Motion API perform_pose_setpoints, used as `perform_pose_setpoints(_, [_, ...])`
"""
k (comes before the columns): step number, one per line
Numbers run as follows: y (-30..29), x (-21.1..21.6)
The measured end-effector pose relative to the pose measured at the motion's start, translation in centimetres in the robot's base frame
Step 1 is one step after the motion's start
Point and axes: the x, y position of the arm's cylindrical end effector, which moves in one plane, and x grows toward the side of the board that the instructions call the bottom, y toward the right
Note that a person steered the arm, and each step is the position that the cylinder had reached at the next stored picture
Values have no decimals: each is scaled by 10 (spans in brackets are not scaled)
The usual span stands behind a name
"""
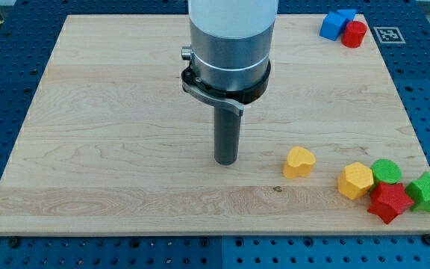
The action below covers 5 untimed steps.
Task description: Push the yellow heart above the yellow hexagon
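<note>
Where the counter (125,112) carries them, I count eight blocks: two yellow, two red, two green and two blue. The yellow heart (299,161) sits at about 3 o'clock from my tip (225,161), near it but apart. The yellow hexagon (355,180) lies at roughly 4 o'clock from the heart, just beside a green round block (386,171), a red star (389,202) and a green star (428,191) (all bunched at the board's lower right). A blue block (337,24) touches a red round block (354,33) far off at 1 o'clock. There are no jaws, only a rod whose tip touches no block
</note>
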Motion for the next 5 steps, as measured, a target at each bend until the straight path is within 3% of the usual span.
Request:
perform_pose_setpoints(2, [8,25])
perform_pose_setpoints(5, [80,30])
